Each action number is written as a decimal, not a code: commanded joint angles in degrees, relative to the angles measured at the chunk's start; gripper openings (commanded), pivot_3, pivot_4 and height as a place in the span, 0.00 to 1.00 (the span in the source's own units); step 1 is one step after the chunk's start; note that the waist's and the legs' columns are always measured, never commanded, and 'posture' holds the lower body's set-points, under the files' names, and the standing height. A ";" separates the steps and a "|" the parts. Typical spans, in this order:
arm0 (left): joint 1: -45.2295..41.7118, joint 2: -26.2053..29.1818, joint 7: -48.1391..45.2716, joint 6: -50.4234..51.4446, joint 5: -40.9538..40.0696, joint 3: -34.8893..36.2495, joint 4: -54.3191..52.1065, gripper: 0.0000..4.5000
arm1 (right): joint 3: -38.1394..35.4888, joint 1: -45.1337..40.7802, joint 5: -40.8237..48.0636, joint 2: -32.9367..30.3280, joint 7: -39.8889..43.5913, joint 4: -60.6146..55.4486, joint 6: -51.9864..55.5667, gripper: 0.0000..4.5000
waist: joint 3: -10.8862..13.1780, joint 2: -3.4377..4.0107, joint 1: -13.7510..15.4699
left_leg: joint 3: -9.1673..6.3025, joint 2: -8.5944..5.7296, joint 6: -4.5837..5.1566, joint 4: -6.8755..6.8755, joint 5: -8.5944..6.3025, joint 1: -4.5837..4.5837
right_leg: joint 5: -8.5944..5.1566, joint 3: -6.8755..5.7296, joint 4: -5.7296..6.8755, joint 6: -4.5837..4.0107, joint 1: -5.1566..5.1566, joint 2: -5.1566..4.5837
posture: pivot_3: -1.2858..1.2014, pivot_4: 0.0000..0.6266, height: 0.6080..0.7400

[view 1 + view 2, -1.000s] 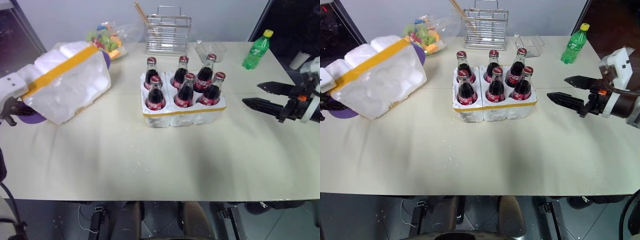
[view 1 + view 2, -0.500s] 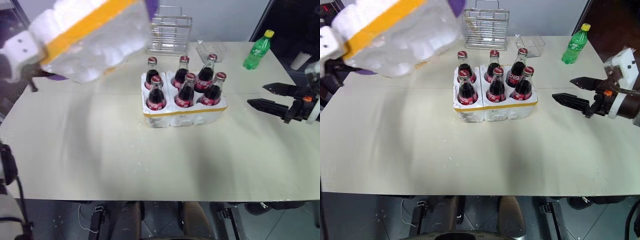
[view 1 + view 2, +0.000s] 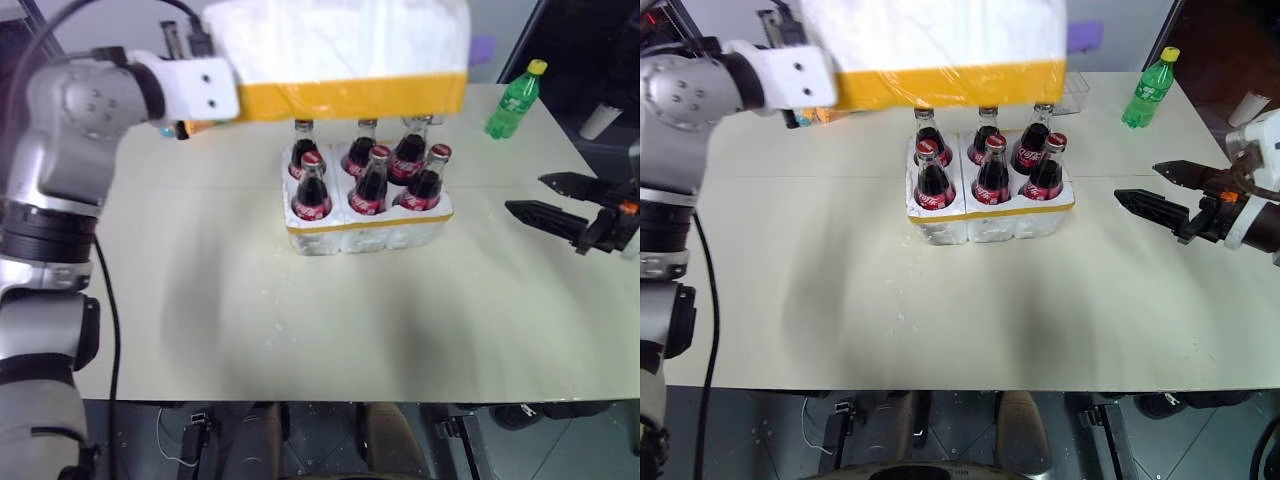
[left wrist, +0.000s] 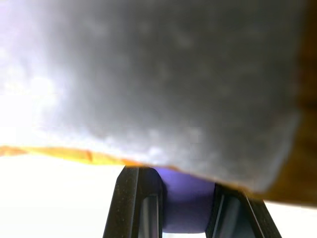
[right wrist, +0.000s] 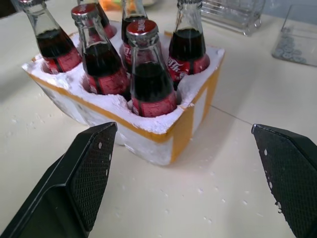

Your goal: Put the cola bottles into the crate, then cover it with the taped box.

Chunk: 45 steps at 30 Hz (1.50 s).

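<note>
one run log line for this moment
bottles: six in crate | taped box: held above them by shut left gripper | right gripper: open, beside crate

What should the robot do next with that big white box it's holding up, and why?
Probably bring the taped box straight down, lined up over the crate. All six cola bottles already stand in their wells, and the left gripper holds the box in the air just above and behind them. The right gripper waits open off to the side.

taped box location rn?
In the head views the taped box is held in the air by the left gripper, over the back row of the cola bottles in the crate, toward the table's far side.
</note>
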 commanded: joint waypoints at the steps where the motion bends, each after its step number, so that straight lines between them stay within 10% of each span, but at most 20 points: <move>1: -0.26 -0.35 3.85 -1.48 2.95 -0.34 -2.81 0.09 | -3.75 0.47 1.71 0.71 -1.51 -2.66 0.01 1.00 | 0.00 0.00 0.02 | 0.00 0.00 0.00 0.00 0.00 0.00 | 0.00 0.00 0.00 0.00 0.00 0.00 | 0.52 0.24 0.99; 14: 9.40 -1.52 6.04 0.67 14.18 -4.00 -13.84 0.09 | -5.95 3.20 3.28 1.70 -3.42 -3.83 -0.64 1.00 | 0.00 0.00 0.03 | -0.01 0.00 0.00 -0.04 0.00 0.03 | 0.00 0.01 -0.01 -0.01 0.01 0.00 | 0.52 0.24 0.99; 22: 14.62 0.48 5.54 0.70 14.92 -2.09 -18.70 0.97 | -4.05 2.65 2.94 2.56 -3.80 -2.66 -1.60 1.00 | 0.00 0.01 0.59 | -0.01 0.00 0.00 -0.02 0.00 0.03 | -0.01 0.01 -0.01 0.00 0.02 0.00 | 0.52 0.24 0.99; 25: 19.81 3.05 7.46 -0.30 13.36 0.90 -20.84 0.97 | -3.81 2.76 2.74 2.72 -3.62 -2.23 -2.01 1.00 | -0.02 0.02 0.64 | 0.00 0.00 0.00 -0.04 0.00 0.05 | -0.01 0.02 -0.02 -0.01 0.02 0.00 | 0.52 0.24 0.99; 34: 35.23 4.51 -5.22 4.43 -19.19 20.03 -19.16 0.97 | -5.31 7.17 1.66 1.85 -1.75 -2.55 -3.30 1.00 | -0.03 0.04 1.17 | -0.01 0.00 0.00 0.00 0.00 0.06 | 0.00 0.01 -0.05 -0.02 0.06 0.00 | 0.52 0.24 0.99; 40: 30.34 11.65 -31.92 42.49 -54.06 27.44 -12.51 0.97 | -5.27 9.72 1.15 -1.34 5.87 -0.83 -5.74 1.00 | -0.02 0.03 0.92 | -0.02 0.01 0.00 0.00 0.00 0.10 | -0.01 0.00 -0.06 -0.03 0.11 0.00 | 0.52 0.24 0.99; 45: 21.74 16.05 -42.31 47.04 -56.67 20.67 -2.37 0.97 | -2.59 10.10 0.61 -3.61 14.24 0.75 -9.36 1.00 | -0.05 0.08 0.95 | -0.01 0.01 0.00 -0.05 0.00 0.22 | -0.02 -0.01 -0.10 -0.03 0.22 0.01 | 0.52 0.24 0.99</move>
